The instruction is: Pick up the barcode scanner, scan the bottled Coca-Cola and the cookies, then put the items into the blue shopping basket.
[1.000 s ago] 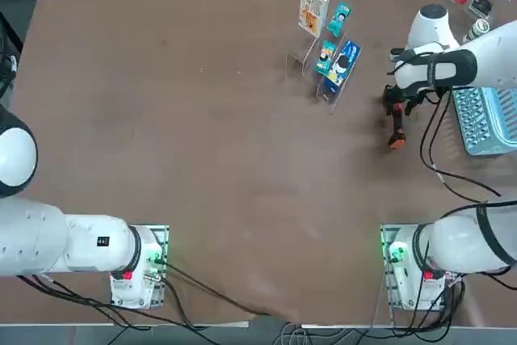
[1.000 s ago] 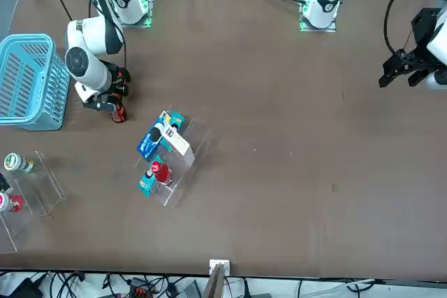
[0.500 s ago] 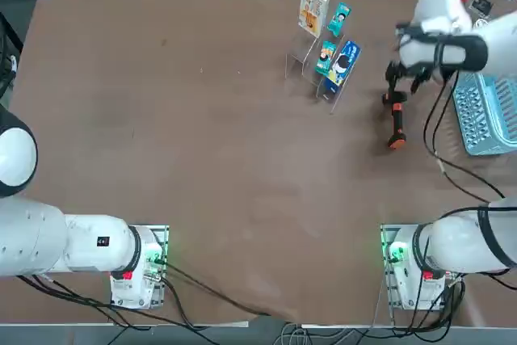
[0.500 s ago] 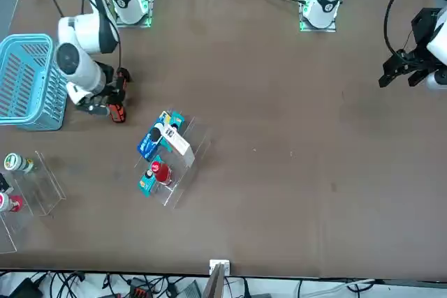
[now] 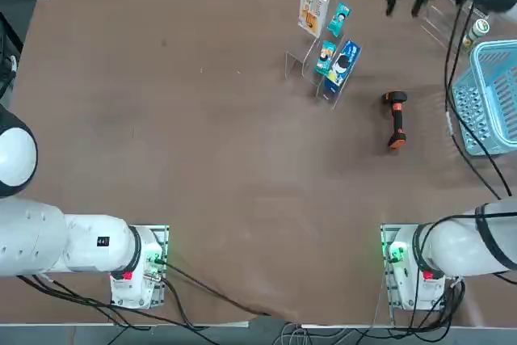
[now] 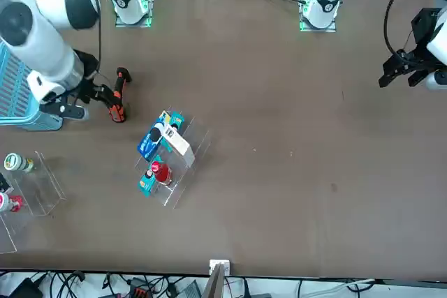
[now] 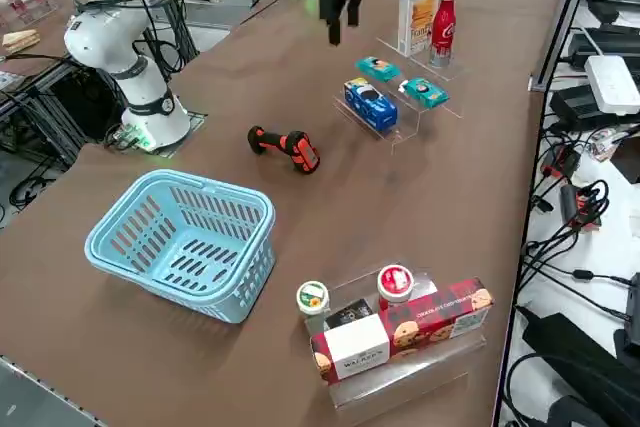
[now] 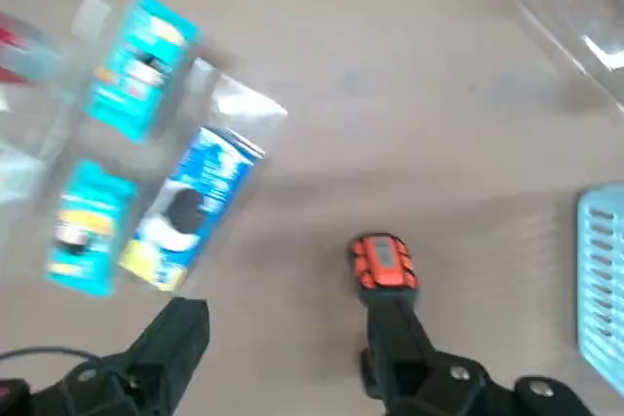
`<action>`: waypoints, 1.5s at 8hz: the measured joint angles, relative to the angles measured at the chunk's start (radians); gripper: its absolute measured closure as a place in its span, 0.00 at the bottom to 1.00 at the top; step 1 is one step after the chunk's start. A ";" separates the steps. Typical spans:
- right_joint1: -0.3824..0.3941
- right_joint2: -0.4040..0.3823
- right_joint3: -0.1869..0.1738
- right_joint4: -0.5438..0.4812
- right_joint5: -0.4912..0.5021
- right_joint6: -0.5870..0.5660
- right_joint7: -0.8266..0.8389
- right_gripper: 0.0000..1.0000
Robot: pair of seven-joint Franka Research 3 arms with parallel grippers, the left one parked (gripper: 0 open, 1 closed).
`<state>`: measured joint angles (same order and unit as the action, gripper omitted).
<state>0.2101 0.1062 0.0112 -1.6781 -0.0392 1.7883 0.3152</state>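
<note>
The right end effector (image 7: 340,9) hangs high above the worktop (image 5: 202,159) near its far edge, fingers spread wide and gripping nothing — in the wrist view both dark fingers (image 8: 171,338) stand apart over bare surface. The barcode scanner (image 5: 395,119) lies flat on the worktop below, well apart from the end effector, its orange end pointing toward the robot's side. The blue shopping basket (image 7: 185,242) sits at the right-hand edge of the worktop, near the scanner but not touching it, and nothing shows inside. On the clear stepped stand toward the far edge, the cookies (image 7: 418,17) stand upright on the back step with the bottled Coca-Cola (image 7: 444,26) just beside them — both in their places. Lower steps carry two small teal packets (image 7: 378,68) and a blue packet (image 7: 369,103). Near the far right corner, a second clear stand holds a red-lidded tub (image 7: 395,282), a green-lidded one and boxed biscuits
</note>
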 joint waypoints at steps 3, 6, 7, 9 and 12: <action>0.062 0.175 0.002 0.282 0.042 -0.015 -0.050 0.00; 0.136 0.346 0.002 0.495 0.051 0.014 -0.060 0.00; 0.158 0.396 0.002 0.555 0.051 0.026 -0.060 0.00; 0.167 0.454 0.012 0.609 0.051 0.075 -0.060 0.00; 0.167 0.493 0.016 0.618 0.051 0.148 -0.060 0.00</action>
<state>0.3771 0.5989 0.0270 -1.0597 0.0116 1.9361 0.2553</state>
